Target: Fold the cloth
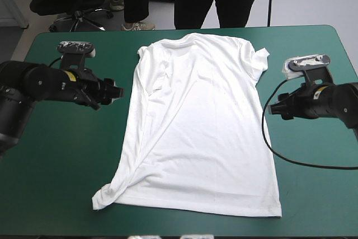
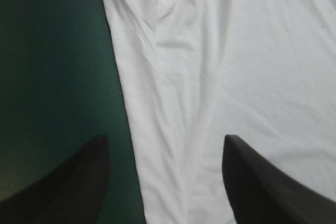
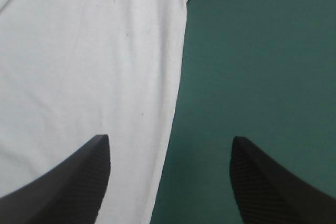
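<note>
- Teal-green cover [image 1: 56, 183] fills the table. A white short-sleeved cotton T-shirt [image 1: 201, 127] lies spread flat at the middle of it, collar toward the far edge and hem toward the near edge.
- So the shirt's long axis runs far to near, and its two long side edges face the arms, one each.
- It is not quite square: the near-left hem corner [image 1: 103, 197] is bunched and drawn outward, with creases running up from it. The sleeve on the left side looks folded in over the body, while the right sleeve [image 1: 260, 60] lies out flat.
- The left gripper [image 1: 114, 92], with two broad black curved fingers, points at the shirt's left side edge, toward the far half. Its fingers are spread wide and hold nothing.
- In the left wrist view that edge runs between the fingers, with one over bare cover and the other over cloth.
- The right gripper [image 1: 268, 110], of the same build, faces the right side edge about midway along. It is also spread wide and empty, and straddles that edge in the same way.
- Each arm is beside its own edge, so neither is clearly nearer. My guess is that the coming move depends on each gripper taking its own side edge, to carry it across the long axis.
- How high the fingers stand above the cloth cannot be told.
</note>
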{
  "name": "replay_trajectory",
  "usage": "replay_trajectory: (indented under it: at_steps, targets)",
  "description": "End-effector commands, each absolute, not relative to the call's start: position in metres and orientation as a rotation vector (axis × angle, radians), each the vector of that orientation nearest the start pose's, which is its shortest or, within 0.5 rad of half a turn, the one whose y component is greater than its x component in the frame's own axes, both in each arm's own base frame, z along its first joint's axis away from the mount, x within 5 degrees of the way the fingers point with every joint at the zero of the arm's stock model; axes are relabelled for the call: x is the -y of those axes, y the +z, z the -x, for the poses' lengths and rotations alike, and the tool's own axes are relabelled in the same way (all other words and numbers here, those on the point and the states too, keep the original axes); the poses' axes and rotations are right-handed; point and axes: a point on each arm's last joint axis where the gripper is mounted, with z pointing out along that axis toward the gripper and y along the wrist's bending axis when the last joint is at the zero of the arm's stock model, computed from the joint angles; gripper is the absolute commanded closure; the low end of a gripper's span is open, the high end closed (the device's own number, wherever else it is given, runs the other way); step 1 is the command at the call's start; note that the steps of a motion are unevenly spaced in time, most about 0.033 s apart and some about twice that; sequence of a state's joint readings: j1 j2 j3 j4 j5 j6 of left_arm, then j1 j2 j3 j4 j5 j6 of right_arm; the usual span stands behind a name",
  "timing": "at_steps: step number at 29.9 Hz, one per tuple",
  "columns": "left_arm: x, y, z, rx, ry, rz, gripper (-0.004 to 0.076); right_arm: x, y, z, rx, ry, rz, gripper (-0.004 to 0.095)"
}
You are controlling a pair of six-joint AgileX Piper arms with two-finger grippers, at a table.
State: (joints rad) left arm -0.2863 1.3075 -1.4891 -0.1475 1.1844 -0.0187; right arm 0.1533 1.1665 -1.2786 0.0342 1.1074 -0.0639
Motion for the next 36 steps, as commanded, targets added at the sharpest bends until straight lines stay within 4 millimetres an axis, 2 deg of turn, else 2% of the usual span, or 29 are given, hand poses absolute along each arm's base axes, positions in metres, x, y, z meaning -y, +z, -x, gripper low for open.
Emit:
replay_trajectory:
  at_steps: [1,9,13,19,28,36]
  targets:
    - [0.09,0.427,-0.263,-2.43,-0.308,-0.31,0.0265,-0.037,0.417,-0.231,-2.371,0.077,0.243,0.0287]
    - [0.099,0.378,-0.322,-2.49,-0.176,-0.325,0.0265,-0.04,0.415,-0.249,-2.374,0.079,0.246,0.0287]
    - [0.106,0.348,-0.346,-2.548,-0.173,-0.328,0.0265,-0.041,0.412,-0.253,-2.389,0.077,0.251,0.0287]
    - [0.116,0.313,-0.377,-2.577,-0.18,-0.322,0.0265,-0.041,0.407,-0.259,-2.402,0.069,0.27,0.0287]
    - [0.114,0.267,-0.409,-2.669,-0.173,-0.287,0.0266,-0.043,0.401,-0.269,-2.405,0.067,0.275,0.0287]
    - [0.115,0.247,-0.415,-2.718,-0.164,-0.319,0.0295,-0.045,0.387,-0.284,-2.435,0.065,0.286,0.0287]
